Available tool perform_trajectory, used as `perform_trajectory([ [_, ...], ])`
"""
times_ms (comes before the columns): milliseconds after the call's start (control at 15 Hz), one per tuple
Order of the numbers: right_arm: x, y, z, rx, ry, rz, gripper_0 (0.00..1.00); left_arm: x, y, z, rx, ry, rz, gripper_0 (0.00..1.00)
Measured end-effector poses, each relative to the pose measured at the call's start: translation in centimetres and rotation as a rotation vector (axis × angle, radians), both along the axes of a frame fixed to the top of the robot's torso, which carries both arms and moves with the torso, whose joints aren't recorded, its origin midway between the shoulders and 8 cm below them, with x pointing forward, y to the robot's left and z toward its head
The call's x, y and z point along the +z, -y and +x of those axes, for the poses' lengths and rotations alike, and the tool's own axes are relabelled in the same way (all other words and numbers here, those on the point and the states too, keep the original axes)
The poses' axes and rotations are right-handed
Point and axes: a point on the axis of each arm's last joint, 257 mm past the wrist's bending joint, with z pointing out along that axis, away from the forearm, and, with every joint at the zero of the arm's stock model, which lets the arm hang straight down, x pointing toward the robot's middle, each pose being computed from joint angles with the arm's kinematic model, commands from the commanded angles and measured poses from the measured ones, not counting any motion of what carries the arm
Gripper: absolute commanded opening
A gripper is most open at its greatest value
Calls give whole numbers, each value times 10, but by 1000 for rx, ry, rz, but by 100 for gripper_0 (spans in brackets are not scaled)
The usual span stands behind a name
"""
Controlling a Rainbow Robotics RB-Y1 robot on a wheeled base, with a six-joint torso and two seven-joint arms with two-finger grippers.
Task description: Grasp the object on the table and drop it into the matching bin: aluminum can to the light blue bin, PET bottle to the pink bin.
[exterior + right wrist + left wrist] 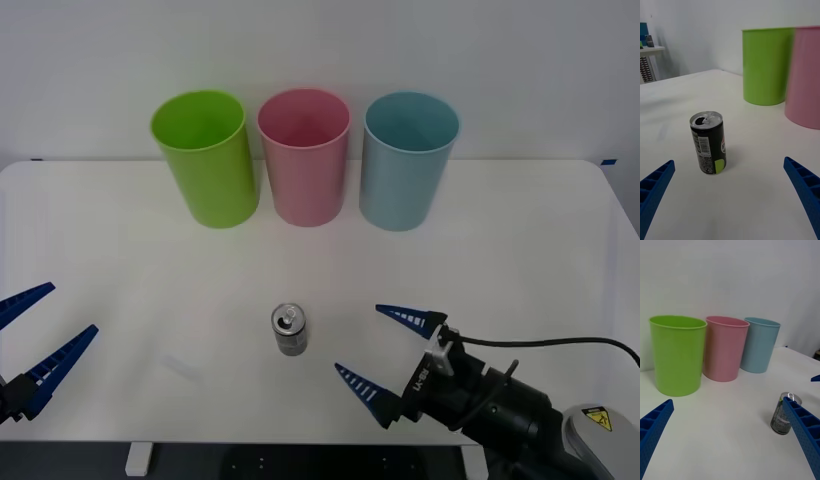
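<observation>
The aluminum can [708,142] bears small print, none legible.

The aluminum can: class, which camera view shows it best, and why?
The right wrist view: the aluminum can stands upright and close, label and opened top plain. The front view shows it small from above; in the left wrist view a finger partly covers it.

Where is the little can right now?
In the front view the can stands upright on the white table, near its front edge, just left of the open right gripper and well in front of the pink bin.
</observation>
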Motion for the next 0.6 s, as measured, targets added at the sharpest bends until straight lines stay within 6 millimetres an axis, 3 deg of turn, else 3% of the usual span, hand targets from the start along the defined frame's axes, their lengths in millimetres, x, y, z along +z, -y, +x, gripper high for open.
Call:
perform_trajectory([
  [600,-26,-42,36,28,-35,-9,100,0,0,0,0,0,0,100],
])
